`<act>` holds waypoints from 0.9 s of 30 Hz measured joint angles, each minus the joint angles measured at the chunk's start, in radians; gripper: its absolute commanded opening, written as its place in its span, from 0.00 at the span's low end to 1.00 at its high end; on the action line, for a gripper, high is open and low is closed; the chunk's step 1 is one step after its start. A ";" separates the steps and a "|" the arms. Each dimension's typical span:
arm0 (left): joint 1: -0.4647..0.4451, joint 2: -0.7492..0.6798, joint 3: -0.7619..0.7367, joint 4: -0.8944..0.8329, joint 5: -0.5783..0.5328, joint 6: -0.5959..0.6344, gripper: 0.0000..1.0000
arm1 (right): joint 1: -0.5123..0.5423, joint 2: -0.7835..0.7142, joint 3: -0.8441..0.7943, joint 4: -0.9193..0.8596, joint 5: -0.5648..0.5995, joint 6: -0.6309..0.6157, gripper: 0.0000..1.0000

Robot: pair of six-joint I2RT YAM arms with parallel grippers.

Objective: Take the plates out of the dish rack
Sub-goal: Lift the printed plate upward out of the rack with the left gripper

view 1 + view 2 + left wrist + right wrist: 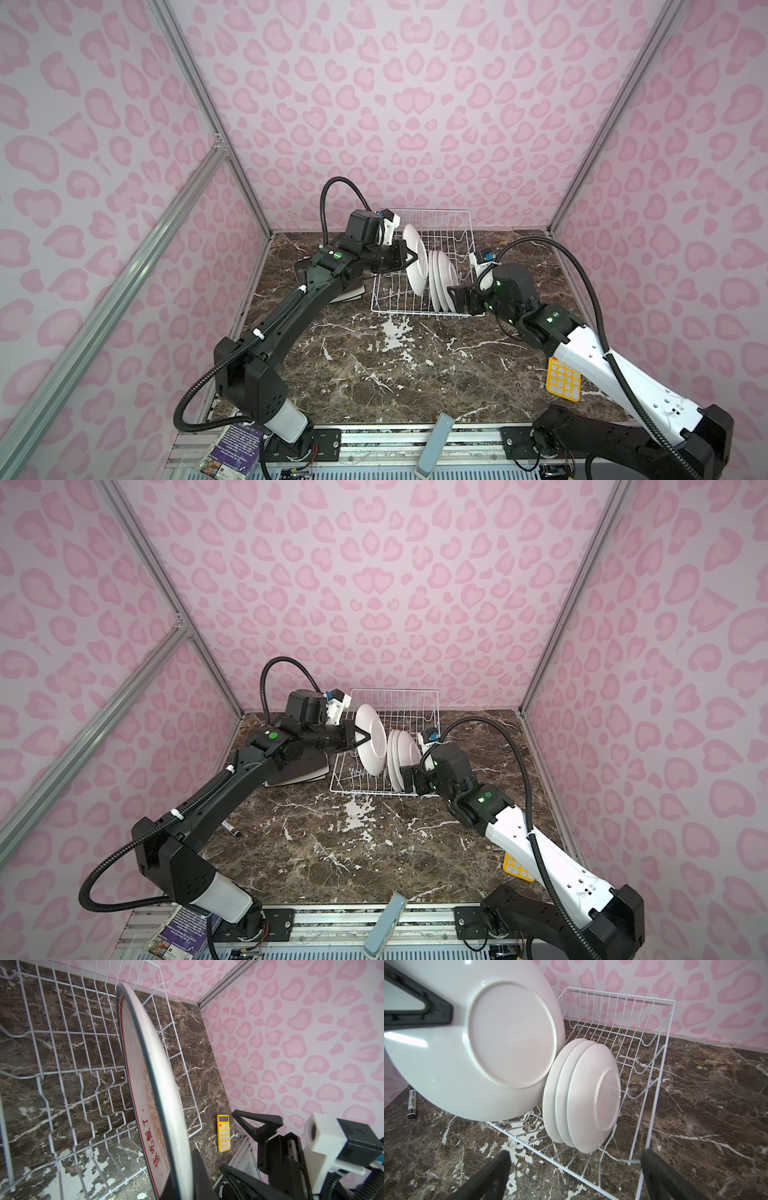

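White round plate (417, 276), frame centre, pinched by left tool (411, 258); right tool (456, 298) spread beside three racked plates (441, 276).

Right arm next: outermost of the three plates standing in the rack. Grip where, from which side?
Upper rim of the outermost plate, coming from above with the open right gripper. It stands on edge, back bare toward that gripper; its lower rim sits in the dish rack wires and its face nests against the next plate, so the top edge likely gives most room.
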 measured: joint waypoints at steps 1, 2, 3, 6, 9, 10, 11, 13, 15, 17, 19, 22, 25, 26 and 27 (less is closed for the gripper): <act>0.001 -0.001 0.005 -0.009 -0.005 0.006 0.03 | 0.000 0.001 0.002 0.000 0.004 0.000 0.99; 0.005 -0.003 0.007 -0.011 -0.009 0.008 0.03 | 0.000 0.002 0.004 -0.001 0.005 0.001 0.99; 0.008 -0.007 0.008 -0.014 -0.012 0.014 0.03 | 0.000 0.003 0.006 -0.001 0.008 0.006 0.99; 0.013 -0.022 0.009 -0.028 -0.027 0.037 0.03 | 0.000 0.005 0.013 -0.002 0.021 0.019 0.99; 0.013 -0.048 0.008 -0.024 -0.026 0.096 0.03 | 0.000 0.007 0.016 -0.002 0.029 0.023 0.99; 0.013 -0.063 0.000 -0.015 -0.024 0.120 0.03 | -0.001 0.008 0.017 -0.003 0.031 0.027 0.99; 0.014 -0.076 -0.005 -0.010 -0.024 0.142 0.03 | -0.001 0.010 0.018 -0.004 0.031 0.028 0.99; 0.015 -0.109 -0.021 0.004 -0.026 0.200 0.03 | -0.002 0.013 0.022 -0.003 0.033 0.032 0.99; 0.015 -0.139 -0.037 0.014 -0.032 0.262 0.03 | -0.003 0.016 0.027 -0.004 0.033 0.044 0.99; 0.014 -0.174 -0.069 0.043 -0.050 0.323 0.03 | -0.007 0.024 0.042 -0.014 0.032 0.056 0.99; 0.011 -0.223 -0.119 0.073 -0.089 0.388 0.03 | -0.012 0.028 0.062 -0.025 0.032 0.082 0.99; 0.010 -0.290 -0.188 0.126 -0.134 0.478 0.03 | -0.021 0.028 0.082 -0.029 0.027 0.107 0.99; 0.008 -0.327 -0.223 0.162 -0.173 0.566 0.03 | -0.030 0.028 0.090 -0.032 0.017 0.132 0.99; 0.006 -0.332 -0.226 0.163 -0.179 0.589 0.03 | -0.034 0.028 0.092 -0.033 0.013 0.135 0.99; 0.006 -0.340 -0.238 0.178 -0.190 0.615 0.03 | -0.037 0.027 0.093 -0.032 0.002 0.146 0.99</act>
